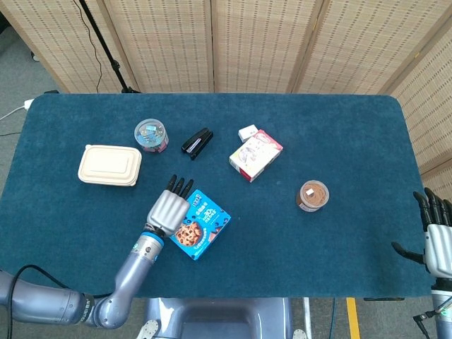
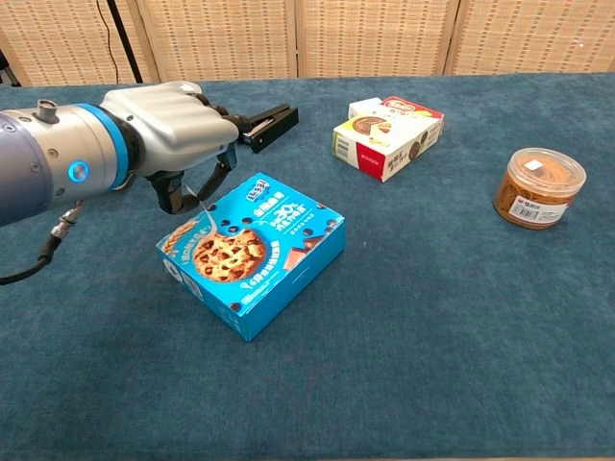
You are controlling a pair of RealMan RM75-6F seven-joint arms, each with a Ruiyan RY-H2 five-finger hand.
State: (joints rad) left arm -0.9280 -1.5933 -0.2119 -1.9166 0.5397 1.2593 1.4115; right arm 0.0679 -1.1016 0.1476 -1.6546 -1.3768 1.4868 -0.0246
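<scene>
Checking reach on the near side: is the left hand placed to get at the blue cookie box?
Probably yes. The left hand hovers at the left edge of the blue cookie box, and nothing lies between them.

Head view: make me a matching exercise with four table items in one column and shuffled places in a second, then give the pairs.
Things:
1. cookie box
2. lunch box
3. stapler
4. brown jar

Places:
A. furthest toward the table's right side
B. under the left hand
C. furthest toward the table's left side
D. between the clip tub and the snack carton

Pairs: 1-B, 2-C, 3-D, 4-A
</scene>
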